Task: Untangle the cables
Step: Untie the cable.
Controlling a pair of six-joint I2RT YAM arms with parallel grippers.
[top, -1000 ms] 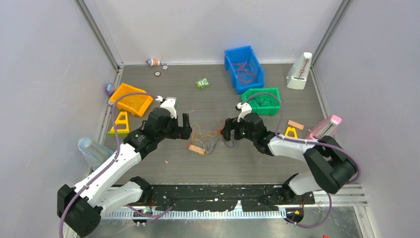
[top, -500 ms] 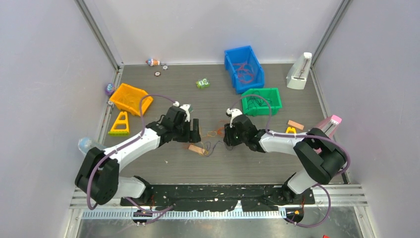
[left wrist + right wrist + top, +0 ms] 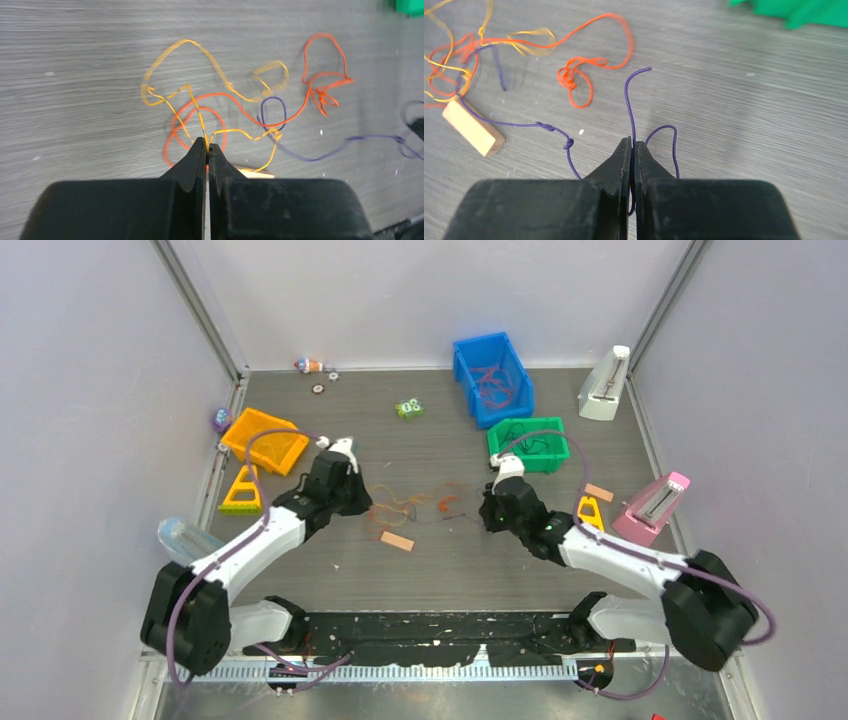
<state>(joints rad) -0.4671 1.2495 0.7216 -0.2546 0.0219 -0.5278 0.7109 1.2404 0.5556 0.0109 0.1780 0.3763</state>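
The cables lie tangled on the grey table between my two grippers. A yellow cable (image 3: 210, 57) loops over a red cable (image 3: 235, 102), and a purple cable (image 3: 320, 156) trails off to the right. My left gripper (image 3: 207, 145) is shut on a strand of the yellow cable at the tangle's near edge. My right gripper (image 3: 632, 142) is shut on the purple cable (image 3: 626, 95), whose free end curls up past the jaws. From above, the tangle (image 3: 410, 505) stretches between the left gripper (image 3: 362, 502) and the right gripper (image 3: 487, 515).
A small wooden block (image 3: 397, 541) lies just in front of the tangle. A blue bin (image 3: 492, 380) and a green bin (image 3: 528, 445) stand at the back right, an orange bin (image 3: 265, 440) and a yellow triangle (image 3: 243, 490) on the left. A pink block (image 3: 655, 502) stands at the right.
Both grippers have shut, the left on the yellow cable and the right on the purple one. They have moved apart from each other, and the tangle has spread out between them.
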